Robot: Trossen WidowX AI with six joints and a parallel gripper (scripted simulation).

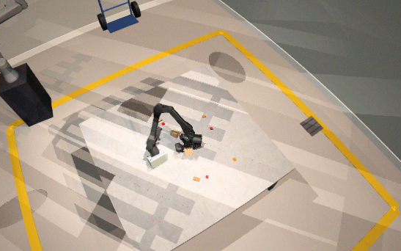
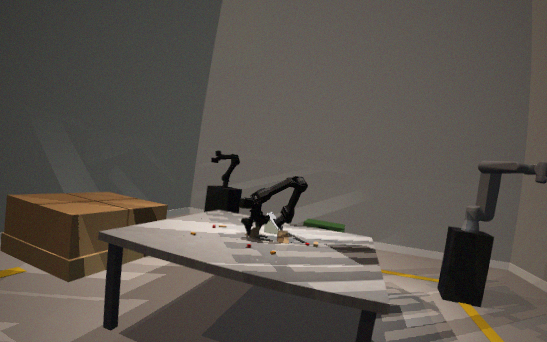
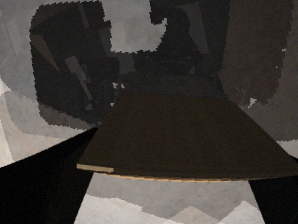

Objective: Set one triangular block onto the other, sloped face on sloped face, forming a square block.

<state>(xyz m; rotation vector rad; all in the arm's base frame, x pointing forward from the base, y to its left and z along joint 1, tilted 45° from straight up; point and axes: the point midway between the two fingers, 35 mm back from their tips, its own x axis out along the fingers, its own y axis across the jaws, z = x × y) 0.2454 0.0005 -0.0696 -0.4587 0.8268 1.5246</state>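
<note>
My gripper point(image 1: 193, 148) point(image 2: 254, 235) point(image 3: 173, 139) is low over the middle of the table. It is open, with its fingers on either side of a wooden block point(image 1: 188, 152) point(image 2: 255, 232) point(image 3: 175, 135). The block's dark brown face fills the middle of the wrist view, with a thin light strip along its lower left edge. The arm hides much of it in the top and exterior views, so whether it is one triangular block or two together cannot be told. Another tan wooden piece point(image 1: 175, 133) point(image 2: 282, 237) stands apart, near the arm; its exact shape is too small to tell.
A pale green-white box point(image 1: 159, 161) is by the arm's base. Small orange pieces point(image 1: 196, 179) point(image 1: 234, 159) point(image 2: 273, 252) and red pieces point(image 1: 207, 177) point(image 1: 211, 128) point(image 2: 248, 246) lie scattered around on the table point(image 1: 234, 183) point(image 2: 169, 242). The arm bends over the tan piece's side.
</note>
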